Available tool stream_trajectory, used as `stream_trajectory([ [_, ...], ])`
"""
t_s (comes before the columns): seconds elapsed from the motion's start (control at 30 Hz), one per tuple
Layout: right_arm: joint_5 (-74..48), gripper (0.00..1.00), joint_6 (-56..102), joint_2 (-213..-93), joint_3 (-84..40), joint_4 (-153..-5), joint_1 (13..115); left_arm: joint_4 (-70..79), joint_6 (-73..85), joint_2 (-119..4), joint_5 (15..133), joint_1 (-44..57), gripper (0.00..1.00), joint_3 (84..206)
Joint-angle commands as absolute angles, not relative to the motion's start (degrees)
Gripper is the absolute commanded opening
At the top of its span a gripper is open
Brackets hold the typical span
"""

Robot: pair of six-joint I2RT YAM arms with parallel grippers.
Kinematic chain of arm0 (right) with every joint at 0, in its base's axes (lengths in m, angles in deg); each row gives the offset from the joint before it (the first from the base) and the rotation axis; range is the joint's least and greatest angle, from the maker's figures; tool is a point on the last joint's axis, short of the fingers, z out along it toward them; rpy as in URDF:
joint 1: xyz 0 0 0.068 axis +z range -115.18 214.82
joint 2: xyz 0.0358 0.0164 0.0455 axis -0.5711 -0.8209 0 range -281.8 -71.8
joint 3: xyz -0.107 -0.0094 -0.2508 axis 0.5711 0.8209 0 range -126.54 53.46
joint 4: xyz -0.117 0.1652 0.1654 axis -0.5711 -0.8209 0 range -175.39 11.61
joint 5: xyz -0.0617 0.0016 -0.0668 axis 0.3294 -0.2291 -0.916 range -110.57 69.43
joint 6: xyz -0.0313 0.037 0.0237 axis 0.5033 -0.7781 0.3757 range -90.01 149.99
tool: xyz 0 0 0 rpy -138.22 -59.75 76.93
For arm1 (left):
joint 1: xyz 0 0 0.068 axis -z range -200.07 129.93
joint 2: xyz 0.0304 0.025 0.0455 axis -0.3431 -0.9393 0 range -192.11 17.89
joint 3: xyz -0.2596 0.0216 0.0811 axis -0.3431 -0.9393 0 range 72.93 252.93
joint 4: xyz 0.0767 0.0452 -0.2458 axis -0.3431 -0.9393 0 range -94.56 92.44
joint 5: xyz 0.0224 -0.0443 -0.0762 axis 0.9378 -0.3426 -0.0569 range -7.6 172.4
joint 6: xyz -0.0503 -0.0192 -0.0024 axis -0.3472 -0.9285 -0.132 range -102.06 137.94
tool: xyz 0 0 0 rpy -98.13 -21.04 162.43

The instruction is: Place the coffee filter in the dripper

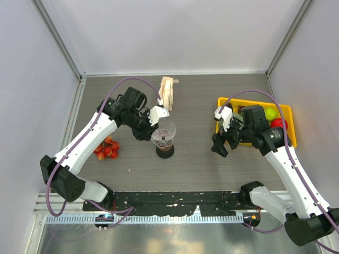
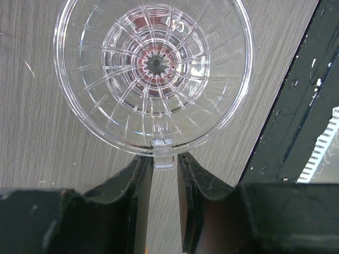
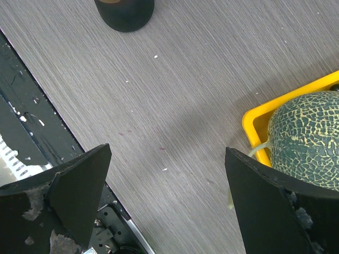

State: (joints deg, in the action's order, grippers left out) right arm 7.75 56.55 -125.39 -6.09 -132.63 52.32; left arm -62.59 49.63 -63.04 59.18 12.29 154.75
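While the left arm stretches toward the middle of the tabletop [image 1: 196, 164], the left end effector [image 1: 150, 133] meets the left side of the dripper [image 1: 164, 133]. The dripper sits upright on top of a dark brown cup [image 1: 165, 152], its wide rim up. From the left wrist view, the dripper [image 2: 153, 69] fills the upper part of the picture. Its clear ribbed wall and small centre hole are in plain sight, with a reddish tint showing through from the cup beneath. The left end effector [image 2: 164, 165] is drawn in to a narrow gap around the small clear tab on the dripper's near rim. It appears to pinch that tab, though whether both fingers [image 2: 139, 182] truly press on it is hard to tell.

The right end effector [image 1: 219, 146] hangs over bare tabletop, to the right of the cup and just left of a yellow tray [image 1: 290, 127]. In the right wrist view, the right end effector [image 3: 167, 196] is spread wide and has hold of nothing. The tray's corner [image 3: 253, 123] lies beside its right finger, with a netted green melon [image 3: 312, 137] inside. The dark cup [image 3: 124, 13] shows at the far edge of that view.

An upright beige-white packet [image 1: 168, 92] stands just beyond the dripper on the far side. A cluster of small red fruits [image 1: 107, 149] lies on the left, beside the left arm.
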Motion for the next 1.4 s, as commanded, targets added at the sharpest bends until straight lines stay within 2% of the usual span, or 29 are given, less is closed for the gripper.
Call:
stream_trajectory([
  [0.0, 8.96, 0.95, 56.00, -124.36, -6.22, -130.95, 52.14, -61.89, 48.79, -61.57, 57.36, 12.89, 0.32, 154.67],
  [0.23, 8.96, 0.96, 56.00, -124.45, -6.31, -130.95, 52.14, -62.15, 48.79, -61.74, 57.00, 13.07, 0.32, 154.93],
  [0.47, 9.31, 0.96, 56.09, -124.71, -6.31, -130.95, 52.14, -62.16, 48.62, -61.39, 56.57, 13.42, 0.43, 154.67],
  [0.77, 9.14, 0.95, 56.00, -124.54, -6.22, -130.95, 52.05, -61.72, 48.27, -61.22, 55.95, 13.42, 0.44, 153.97],
  [0.93, 9.14, 0.95, 55.91, -124.36, -6.13, -130.95, 52.05, -60.40, 46.95, -61.21, 55.42, 13.59, 0.39, 152.83],
  [1.13, 9.23, 0.95, 56.00, -124.45, -6.22, -130.95, 51.96, -59.52, 46.77, -60.60, 55.42, 13.42, 0.42, 151.51],
  [1.17, 9.23, 0.95, 55.92, -124.54, -6.22, -130.95, 51.96, -59.61, 46.86, -60.42, 55.51, 13.50, 0.43, 151.59],
  [1.23, 9.31, 0.95, 56.00, -124.63, -6.22, -130.95, 51.96, -60.04, 47.12, -59.99, 55.51, 13.50, 0.53, 151.68],
  [1.27, 9.31, 0.96, 56.00, -124.63, -6.22, -130.95, 51.96, -60.39, 47.21, -59.72, 55.51, 13.42, 0.59, 151.86],
  [1.33, 9.31, 0.95, 56.00, -124.54, -6.13, -130.95, 51.96, -60.84, 47.56, -59.02, 55.60, 13.51, 0.78, 152.03],
  [1.37, 9.31, 0.95, 56.00, -124.54, -6.22, -130.95, 51.96, -61.10, 47.65, -58.58, 55.86, 13.51, 0.81, 152.12],
])
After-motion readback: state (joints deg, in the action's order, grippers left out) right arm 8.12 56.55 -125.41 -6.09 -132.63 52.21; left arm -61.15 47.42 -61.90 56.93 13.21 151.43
